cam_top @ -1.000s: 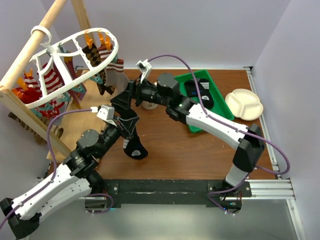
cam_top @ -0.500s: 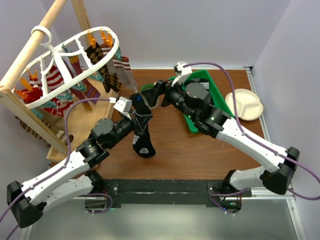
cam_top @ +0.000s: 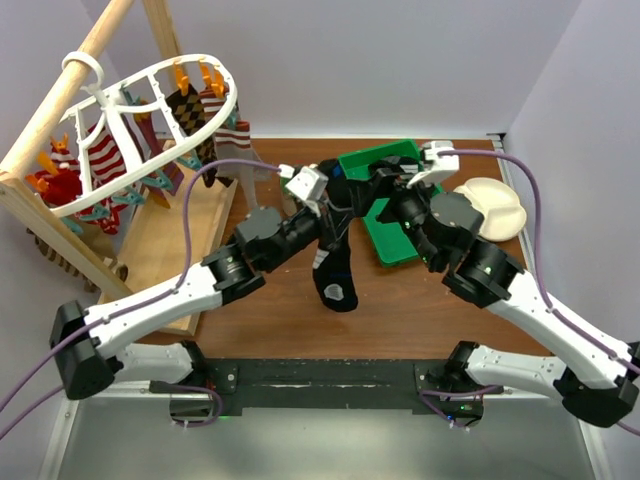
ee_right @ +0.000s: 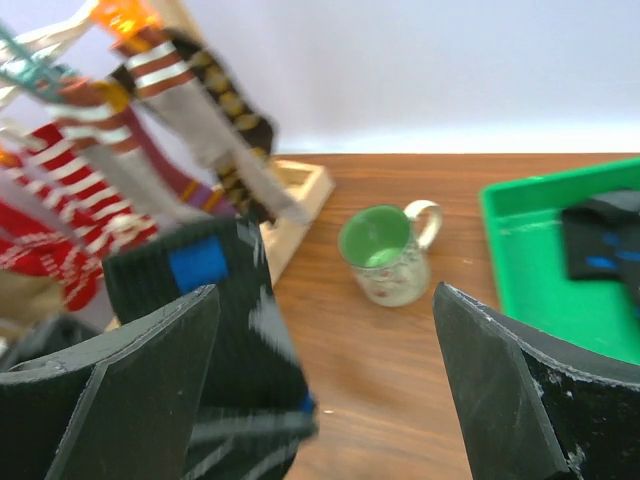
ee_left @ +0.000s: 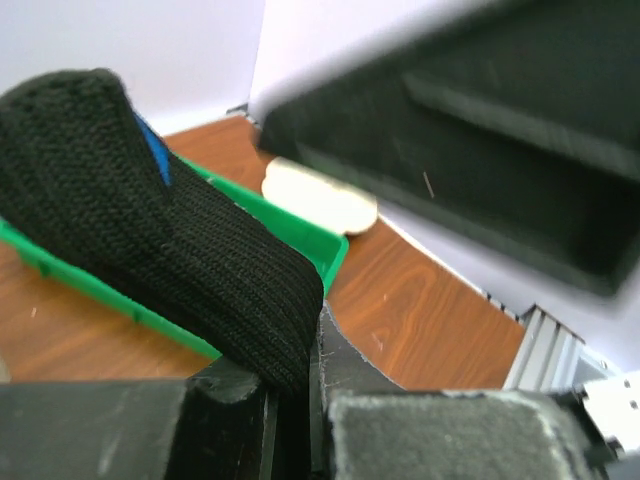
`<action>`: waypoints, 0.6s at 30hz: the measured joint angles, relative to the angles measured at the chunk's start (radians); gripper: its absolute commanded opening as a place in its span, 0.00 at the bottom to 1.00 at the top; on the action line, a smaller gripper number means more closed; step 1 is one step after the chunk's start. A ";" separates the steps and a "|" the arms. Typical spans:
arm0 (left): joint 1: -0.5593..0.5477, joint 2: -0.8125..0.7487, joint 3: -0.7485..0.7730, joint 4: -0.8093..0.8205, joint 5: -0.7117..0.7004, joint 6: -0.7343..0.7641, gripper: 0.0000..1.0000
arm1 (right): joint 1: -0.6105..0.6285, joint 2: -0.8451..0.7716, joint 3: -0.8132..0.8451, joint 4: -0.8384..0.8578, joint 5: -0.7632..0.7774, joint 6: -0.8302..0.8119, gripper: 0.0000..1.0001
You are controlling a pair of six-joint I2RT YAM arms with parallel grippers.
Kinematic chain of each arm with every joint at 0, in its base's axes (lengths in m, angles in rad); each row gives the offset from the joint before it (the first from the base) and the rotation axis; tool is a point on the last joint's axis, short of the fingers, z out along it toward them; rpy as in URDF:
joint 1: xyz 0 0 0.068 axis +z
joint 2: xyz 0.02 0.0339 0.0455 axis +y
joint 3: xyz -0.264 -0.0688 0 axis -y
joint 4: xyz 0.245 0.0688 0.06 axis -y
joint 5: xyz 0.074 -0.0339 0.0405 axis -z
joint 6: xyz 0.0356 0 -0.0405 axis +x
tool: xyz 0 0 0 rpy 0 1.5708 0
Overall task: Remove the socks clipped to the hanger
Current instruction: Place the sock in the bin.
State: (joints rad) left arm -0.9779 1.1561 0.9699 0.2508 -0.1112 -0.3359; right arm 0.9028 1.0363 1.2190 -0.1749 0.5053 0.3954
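Note:
The white oval hanger [cam_top: 229,104] hangs from the wooden pole at the upper left. Several socks are clipped under it, among them a red-and-white striped one [cam_top: 101,152] and a checkered one [cam_top: 189,108]; they also show as hanging socks [ee_right: 70,185] in the right wrist view. My left gripper [cam_top: 322,201] [ee_left: 298,372] is shut on the cuff of a black sock [cam_top: 337,272] [ee_left: 150,240] that hangs down over the table centre. My right gripper [cam_top: 374,188] [ee_right: 330,375] stands open just right of it, nothing between its fingers, the black sock [ee_right: 215,310] beside its left finger.
A green tray [cam_top: 398,242] [ee_right: 530,270] with a black sock [ee_right: 603,240] in it lies right of centre. A white divided plate [cam_top: 490,207] sits beyond it. A green-lined mug [ee_right: 388,254] stands on the table. The wooden frame [cam_top: 62,98] and its base [cam_top: 170,240] fill the left.
My left arm has carried the black sock rightward, away from the hanger toward the green tray. My right arm has drawn back to the right, its jaws open throughout.

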 measured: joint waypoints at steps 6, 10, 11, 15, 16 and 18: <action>-0.001 0.216 0.211 0.062 -0.004 0.015 0.00 | 0.000 -0.131 -0.043 -0.073 0.131 -0.004 0.92; -0.001 0.346 0.320 0.102 -0.025 0.017 0.00 | 0.000 -0.230 -0.073 -0.111 0.217 -0.006 0.92; -0.001 0.377 0.345 0.111 -0.029 0.019 0.00 | 0.000 -0.254 -0.079 -0.115 0.238 -0.008 0.92; 0.000 0.494 0.435 0.138 -0.048 0.033 0.00 | 0.000 -0.322 -0.085 -0.121 0.298 -0.019 0.92; 0.003 0.529 0.465 0.145 -0.049 0.036 0.00 | 0.000 -0.335 -0.085 -0.121 0.315 -0.022 0.92; 0.008 0.586 0.507 0.166 -0.042 0.041 0.00 | 0.000 -0.347 -0.085 -0.123 0.327 -0.027 0.92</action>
State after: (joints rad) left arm -0.9695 1.7420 1.4769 0.4171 -0.1528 -0.2947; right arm 0.9024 0.6891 1.1343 -0.2977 0.8326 0.3683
